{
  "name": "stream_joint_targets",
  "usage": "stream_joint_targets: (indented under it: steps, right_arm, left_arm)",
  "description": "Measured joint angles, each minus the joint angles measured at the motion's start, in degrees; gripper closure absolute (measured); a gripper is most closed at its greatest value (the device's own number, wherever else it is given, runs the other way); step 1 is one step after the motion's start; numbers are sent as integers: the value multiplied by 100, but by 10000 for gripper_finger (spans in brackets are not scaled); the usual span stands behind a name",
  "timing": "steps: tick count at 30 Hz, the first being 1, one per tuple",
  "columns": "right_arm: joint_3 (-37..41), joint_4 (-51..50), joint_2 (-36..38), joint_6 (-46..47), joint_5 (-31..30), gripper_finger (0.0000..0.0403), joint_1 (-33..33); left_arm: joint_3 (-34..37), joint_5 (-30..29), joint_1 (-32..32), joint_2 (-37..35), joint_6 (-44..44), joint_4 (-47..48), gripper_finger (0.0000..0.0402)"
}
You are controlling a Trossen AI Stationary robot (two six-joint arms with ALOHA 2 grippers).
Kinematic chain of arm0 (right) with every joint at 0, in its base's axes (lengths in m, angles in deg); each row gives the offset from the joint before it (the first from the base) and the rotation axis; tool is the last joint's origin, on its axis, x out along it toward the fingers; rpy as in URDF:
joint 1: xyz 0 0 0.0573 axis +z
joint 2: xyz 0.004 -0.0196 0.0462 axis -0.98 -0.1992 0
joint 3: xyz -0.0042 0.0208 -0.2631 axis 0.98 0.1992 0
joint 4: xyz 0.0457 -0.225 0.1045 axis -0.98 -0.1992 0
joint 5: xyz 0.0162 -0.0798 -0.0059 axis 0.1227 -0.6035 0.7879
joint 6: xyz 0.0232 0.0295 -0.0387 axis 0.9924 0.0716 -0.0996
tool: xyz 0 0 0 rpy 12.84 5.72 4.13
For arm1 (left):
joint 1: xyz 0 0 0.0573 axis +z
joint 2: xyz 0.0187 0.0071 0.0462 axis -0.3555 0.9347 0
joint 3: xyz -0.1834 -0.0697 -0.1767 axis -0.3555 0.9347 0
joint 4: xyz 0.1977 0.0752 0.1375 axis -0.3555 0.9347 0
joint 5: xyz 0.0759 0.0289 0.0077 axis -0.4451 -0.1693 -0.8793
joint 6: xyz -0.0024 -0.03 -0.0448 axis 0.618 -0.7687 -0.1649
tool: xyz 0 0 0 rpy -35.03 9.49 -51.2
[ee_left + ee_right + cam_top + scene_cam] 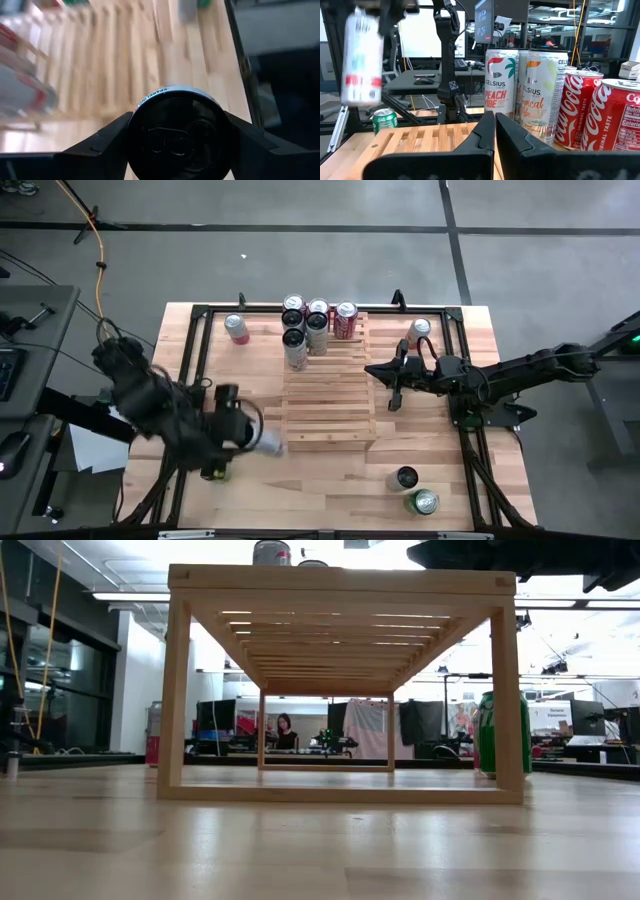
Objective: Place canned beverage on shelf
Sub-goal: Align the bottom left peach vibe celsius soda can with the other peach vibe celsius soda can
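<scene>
My left gripper (pixel 256 442) is shut on a white can (pixel 269 444) and holds it in the air by the near left corner of the shelf (pixel 328 395). In the right wrist view this can (pixel 362 57) hangs high above the slats. Several cans (pixel 312 325) stand upright on the shelf's far end. My right gripper (pixel 372 369) is shut with nothing in it, level over the shelf's right edge and pointing at those cans (pixel 530 90). My left gripper pinches the white can between its two fingers (pixel 105 142), on opposite sides of its wall close to the top end (pixel 150 100). The fingers slant down from the table's left side. The can is lifted clear and hangs about upright below them.
A pink can (pixel 236 328) stands on the table left of the shelf's far end, another can (pixel 418 330) to its far right. Two cans (pixel 415 490) stand near the front right. A green can (pixel 212 472) stands under my left arm. A person sits far behind (pixel 285 730).
</scene>
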Motion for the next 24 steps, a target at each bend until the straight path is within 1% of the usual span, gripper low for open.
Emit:
stream_joint_targets:
  steps: [4, 8, 10, 13, 17, 19, 24]
  right_arm:
    - [0, 0, 0, -1, 1, 403, -1]
    - [0, 2, 0, -2, 0, 403, 0]
    - [0, 2, -1, -2, 0, 403, 0]
    - [0, 15, -1, -2, 1, 403, 1]
    - [0, 14, -1, -2, -1, 403, 1]
    - [0, 12, 0, -2, 1, 403, 1]
    - [0, -7, 1, -2, 1, 403, 1]
  left_arm:
    - [-351, -45, 632, 0, 662, -73, 160]
    - [-356, -22, 1380, 39, 1360, -647, 160]
    - [-356, -39, 1729, 109, 1535, -1000, 160]
    - [-356, -30, 2198, 251, 1566, -1512, 160]
    - [-356, -7, 2724, 408, 1472, -1816, 160]
    - [-356, 74, 2952, 482, 1430, -1808, 160]
    - [-356, 727, 3427, 676, 1075, -1685, 160]
